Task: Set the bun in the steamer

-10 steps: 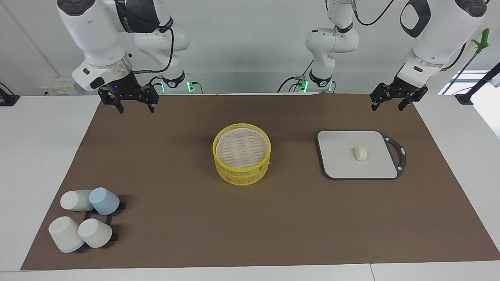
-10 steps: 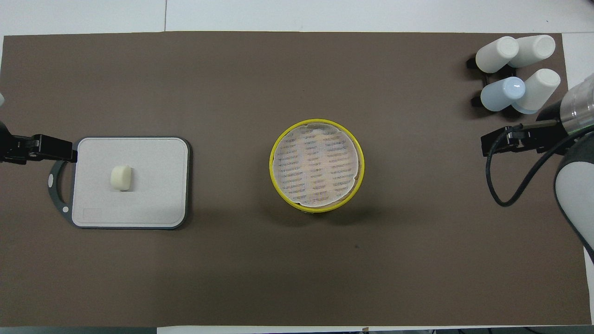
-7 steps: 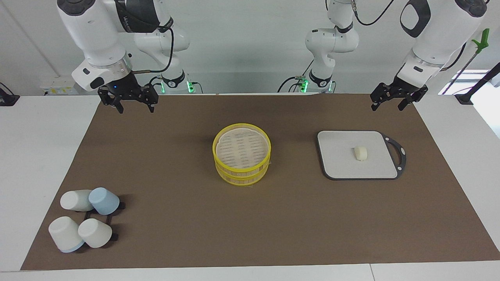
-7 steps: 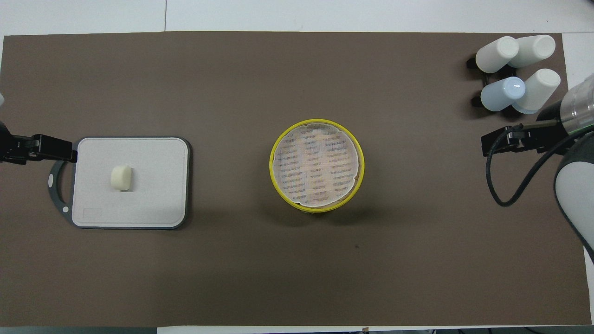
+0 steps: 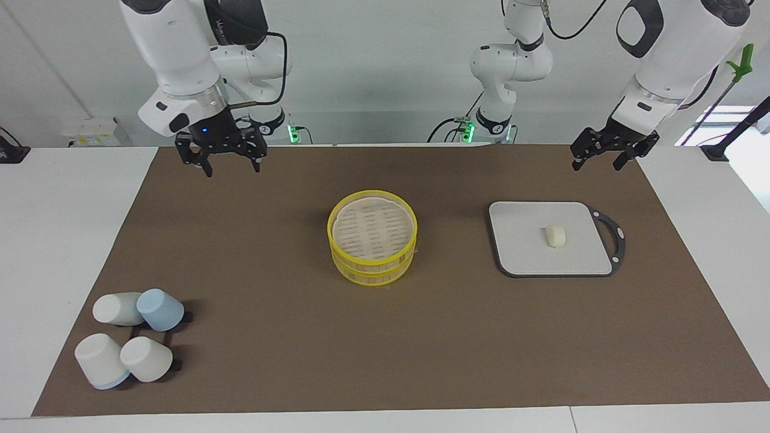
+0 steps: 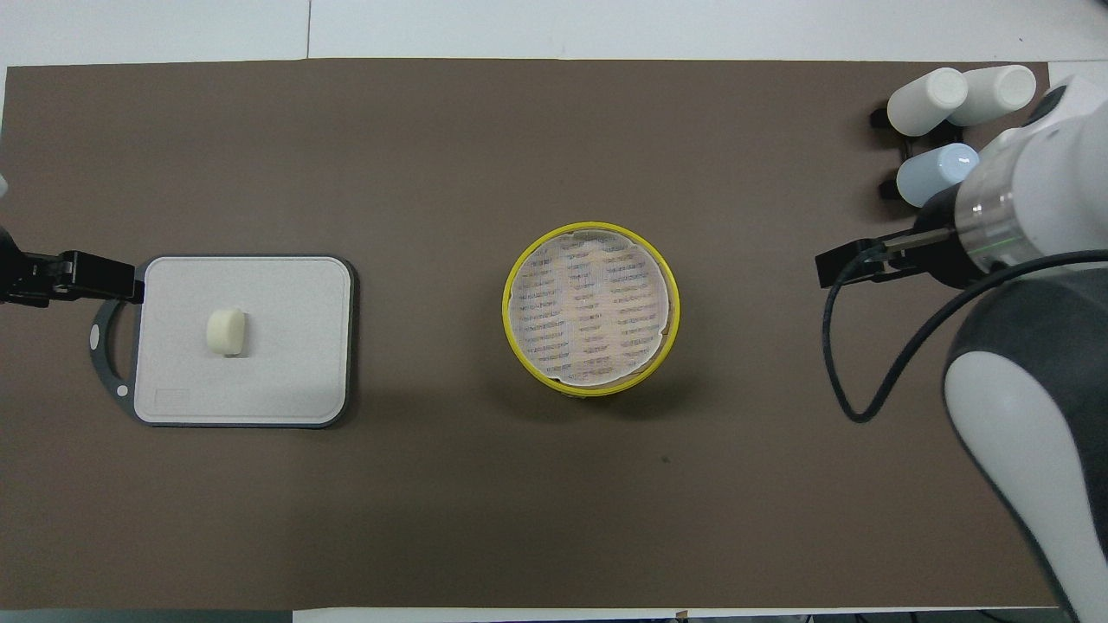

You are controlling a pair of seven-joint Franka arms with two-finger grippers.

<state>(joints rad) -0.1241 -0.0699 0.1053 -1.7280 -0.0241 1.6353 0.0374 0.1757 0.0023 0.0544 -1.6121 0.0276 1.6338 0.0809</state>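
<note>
You're seeing the bun lying on the board — both the right gripper and left gripper hanging spread, empty, over the mat.

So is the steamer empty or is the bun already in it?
Empty. The steamer shows only its perforated paper liner; the bun lies on the grey board, toward the left arm's end.

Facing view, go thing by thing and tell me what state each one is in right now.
bun: lying on the grey board, untouched.
steamer: two tiers stacked, uncovered, nothing in it.
grey board: flat on the mat.
cups: four, tipped on a dark rack.
left tool: open, holding nothing, raised over the mat's edge.
right tool: open, holding nothing, raised over the mat.
</note>
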